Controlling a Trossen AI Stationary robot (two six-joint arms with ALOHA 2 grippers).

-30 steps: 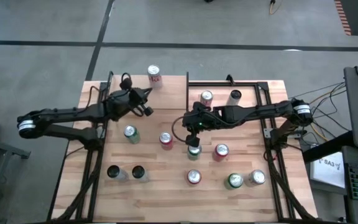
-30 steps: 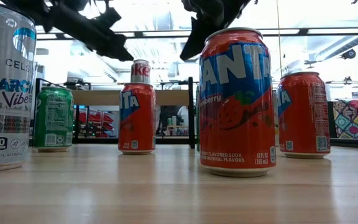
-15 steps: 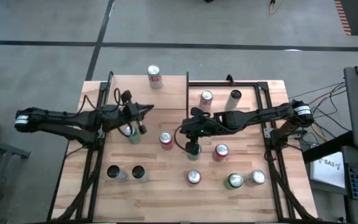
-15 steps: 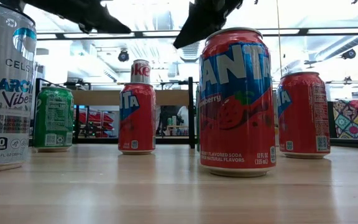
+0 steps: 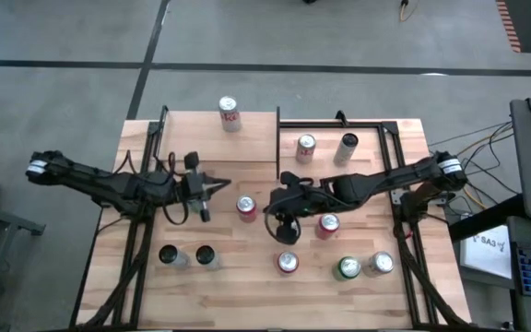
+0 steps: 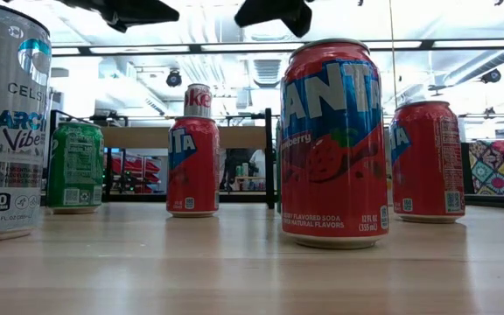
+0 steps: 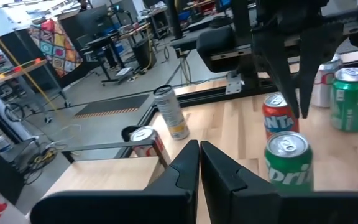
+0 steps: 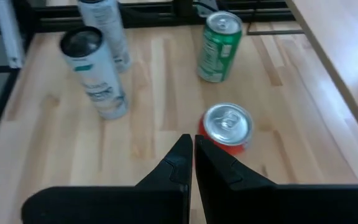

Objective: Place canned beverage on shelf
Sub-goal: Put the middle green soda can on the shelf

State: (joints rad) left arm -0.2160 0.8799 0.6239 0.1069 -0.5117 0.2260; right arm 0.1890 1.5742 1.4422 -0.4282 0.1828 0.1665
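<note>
Several beverage cans stand upright on the tabletop. In the middle are a red can (image 5: 246, 207) and another red one (image 5: 328, 224). The tabletop (image 5: 371, 152) at the far right bears a red-and-white can (image 5: 305, 146) and a slim silver can (image 5: 348, 145). My left gripper (image 5: 221, 184) hovers shut left of the middle, pointing right (image 7: 199, 149). My right gripper (image 5: 275, 205) hovers shut above the middle, pointing left and down (image 8: 193, 146). The first red can (image 8: 227, 127) stands just ahead of it. A green can (image 7: 289, 162) stands below the right arm.
A cola can (image 5: 229, 112) stands at the far edge. Two slim cans (image 5: 167, 255) (image 5: 206, 256) stand near left. A red can (image 5: 288, 263), a green can (image 5: 348, 268) and a silver can (image 5: 381, 264) line the near edge. Black frame rails (image 5: 146, 231) run along both table sides.
My left gripper has swung toward the near edge, turning until it points right. My right gripper has moved toward the near edge and risen a little. Both stay shut. No can has moved.
</note>
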